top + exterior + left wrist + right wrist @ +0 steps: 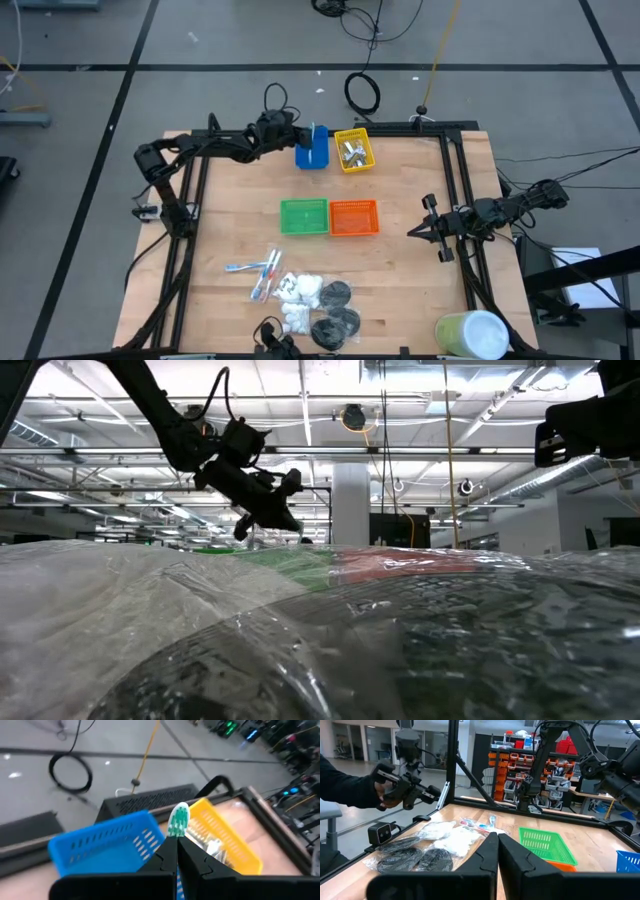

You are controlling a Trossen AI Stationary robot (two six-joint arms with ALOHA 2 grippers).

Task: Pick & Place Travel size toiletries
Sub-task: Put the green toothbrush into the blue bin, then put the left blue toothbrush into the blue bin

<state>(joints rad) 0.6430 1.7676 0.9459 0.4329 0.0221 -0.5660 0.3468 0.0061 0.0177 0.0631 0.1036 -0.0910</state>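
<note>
Table (400,260) | left fingers (176,851) clamp toothbrush (178,820) | right fingers (497,845) closed, empty

Green-white toothbrush (178,820) (blue bin (105,845)).

Even, bright overhead light falls on my wooden table (400,260), and shadows under the bins are faint and short. Seen level from the table top, rows of ceiling strip lights (300,405) glare white above my left pincer (285,520), which shows as a dark silhouette against them. Crinkled clear plastic wrap (300,640) close to that lens is out of focus and throws pale reflections. Just past my left pincer's tips, the green-bristled toothbrush (178,820) and blue bin (107,845) look soft with motion blur. Beyond my right pincer (497,840), the room is dimmer, the table sharp.
</note>
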